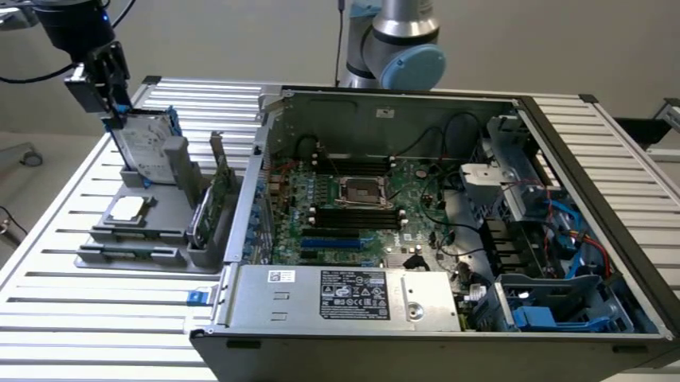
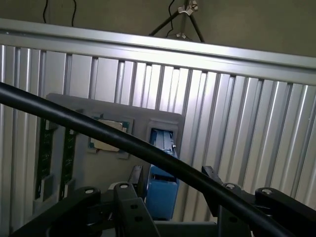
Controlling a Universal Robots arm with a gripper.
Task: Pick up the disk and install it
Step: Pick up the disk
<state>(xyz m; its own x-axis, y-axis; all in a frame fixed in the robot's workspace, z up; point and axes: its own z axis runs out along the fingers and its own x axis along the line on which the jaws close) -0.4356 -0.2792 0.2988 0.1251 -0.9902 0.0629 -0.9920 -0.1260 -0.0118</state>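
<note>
Standing upright in a grey holder (image 1: 138, 259) at the exterior view's far left, the disk (image 1: 143, 143) (image 2: 162, 195) rests on edge on the ribbed worktop (image 1: 64, 318). The gripper (image 1: 111, 102) hangs directly over its top edge. In the wrist view the fingers (image 2: 136, 177) stand wide, one on each side of the blue carrier, with a gap visible. An open computer case (image 1: 383, 107) lies to the right.
</note>
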